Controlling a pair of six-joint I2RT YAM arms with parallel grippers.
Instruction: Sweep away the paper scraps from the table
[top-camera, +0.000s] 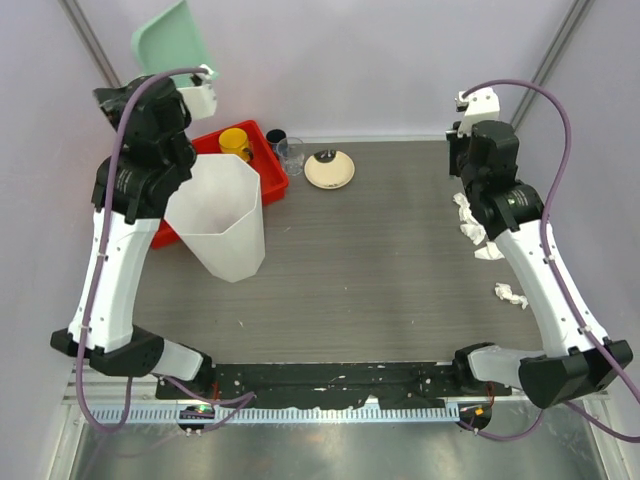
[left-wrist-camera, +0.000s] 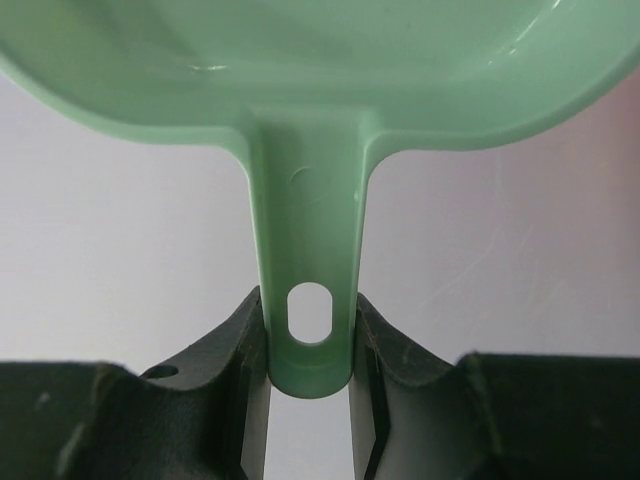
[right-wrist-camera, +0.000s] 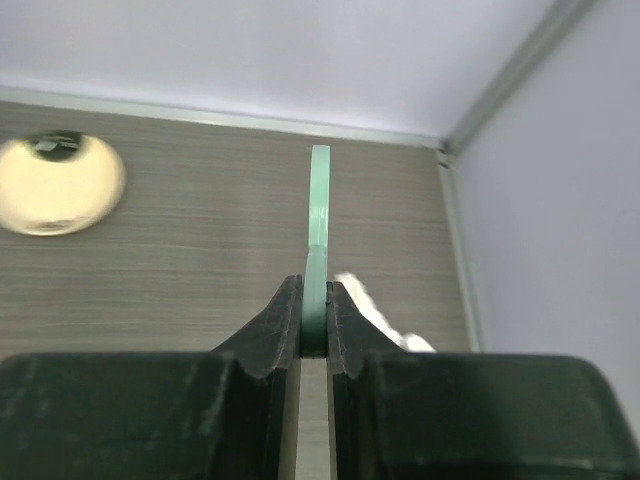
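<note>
Several white paper scraps lie on the table (top-camera: 370, 270) at its right side: a cluster (top-camera: 468, 218), one (top-camera: 489, 251) and one (top-camera: 510, 295). One scrap shows just right of my right fingers (right-wrist-camera: 372, 312). My right gripper (right-wrist-camera: 316, 300) is shut on a thin green tool seen edge-on (right-wrist-camera: 319, 215), well above the table near the back right corner. My left gripper (left-wrist-camera: 310, 340) is shut on the handle (left-wrist-camera: 308, 250) of a green dustpan (top-camera: 168, 45), held high at the back left, clear of the table.
A tall translucent white bin (top-camera: 222, 215) stands at the left. Behind it is a red tray (top-camera: 262, 160) with a yellow cup (top-camera: 235, 142). A dark cup (top-camera: 276, 138), a glass (top-camera: 291, 153) and a cream plate (top-camera: 329, 169) stand at the back.
</note>
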